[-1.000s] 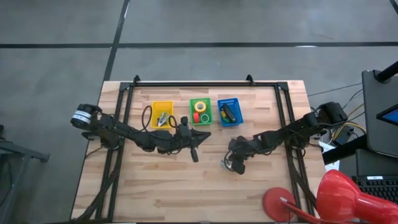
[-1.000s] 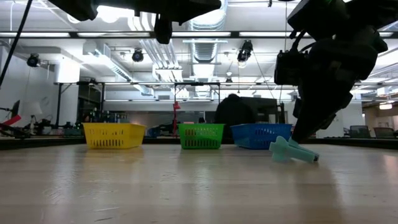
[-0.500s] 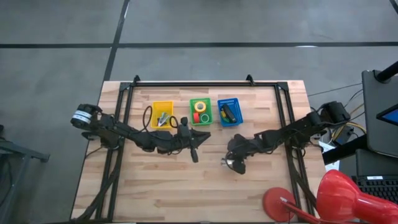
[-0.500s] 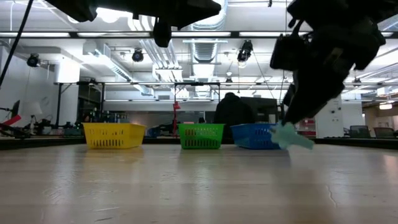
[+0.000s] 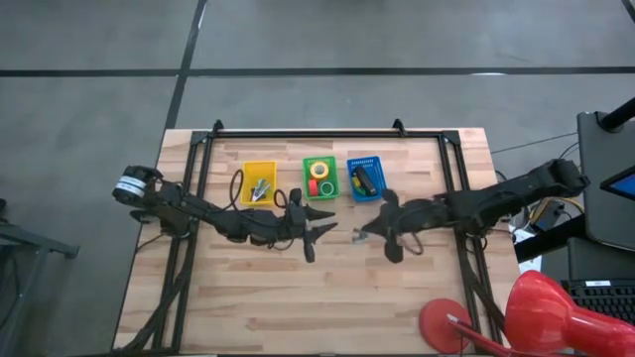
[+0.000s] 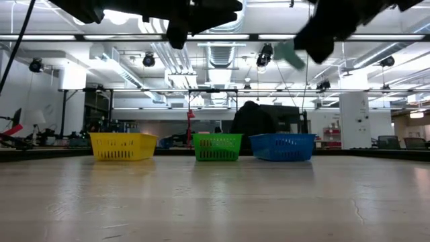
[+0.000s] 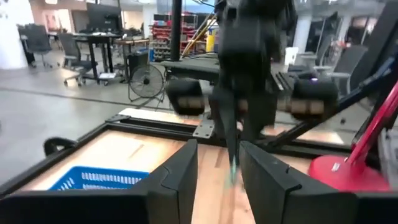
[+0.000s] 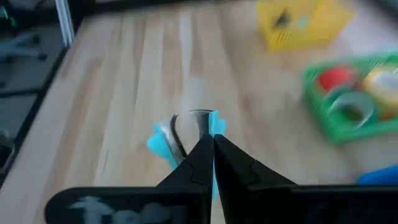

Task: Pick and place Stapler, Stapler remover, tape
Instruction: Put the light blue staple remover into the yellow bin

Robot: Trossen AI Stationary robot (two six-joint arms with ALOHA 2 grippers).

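Robotics lab / open workshop hall, not a home. Shown by: wooden bench top (image 5: 327,288) on a black metal frame (image 5: 327,133), standing on bare grey concrete floor (image 5: 317,40) w/ dark lines. Low view, well beyond the right gripper (image 6: 316,42): exposed ceiling ducts (image 6: 222,50), long strip lights (image 6: 121,37), hanging lamps (image 6: 266,55), columns, racks of gear, a dark seated figure (image 6: 252,119). Left wrist view, far past the left gripper (image 7: 217,180): office chairs (image 7: 37,40), desks w/ monitors (image 7: 102,15), a floor fan (image 7: 146,81), red shelving. Beside the bench on the right arm's side: a monitor stand (image 5: 605,169), keyboard (image 5: 603,293), loose cables (image 5: 551,210).
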